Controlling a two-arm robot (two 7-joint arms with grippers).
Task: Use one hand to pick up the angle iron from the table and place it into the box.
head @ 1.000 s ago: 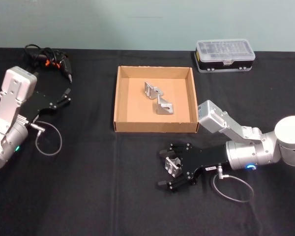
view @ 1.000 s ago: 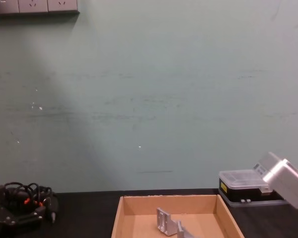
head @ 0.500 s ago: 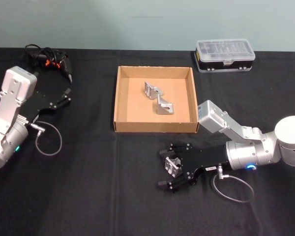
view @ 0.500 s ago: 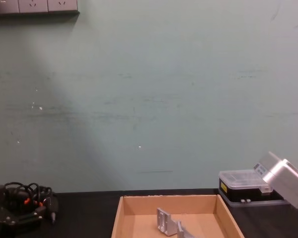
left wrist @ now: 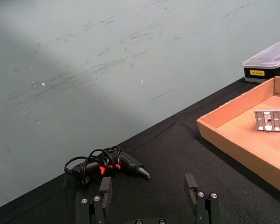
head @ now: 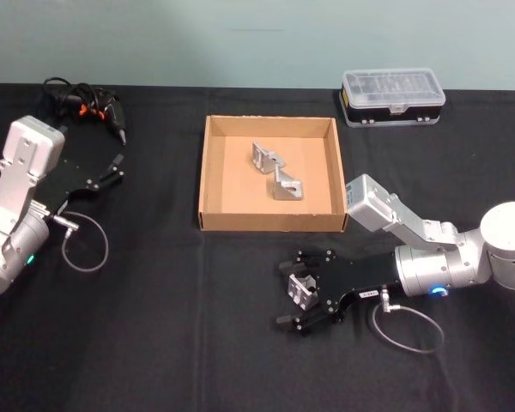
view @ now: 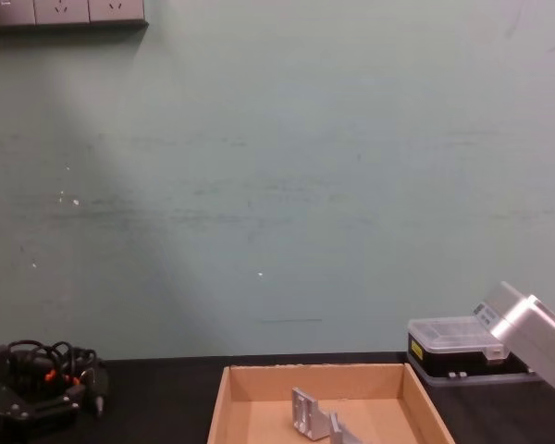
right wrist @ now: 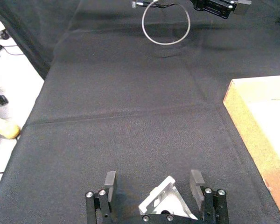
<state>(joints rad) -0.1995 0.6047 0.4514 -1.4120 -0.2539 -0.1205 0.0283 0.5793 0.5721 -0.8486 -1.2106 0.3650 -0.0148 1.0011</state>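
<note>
Nothing moved: right hand [head: 285,293], spread wide, straddles angle iron [head: 303,290] near box [head: 270,222]; left hand [head: 118,167] parked.

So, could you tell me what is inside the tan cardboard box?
One silver metal angle iron and a second angle iron lie on the box floor; nothing covers them.
</note>
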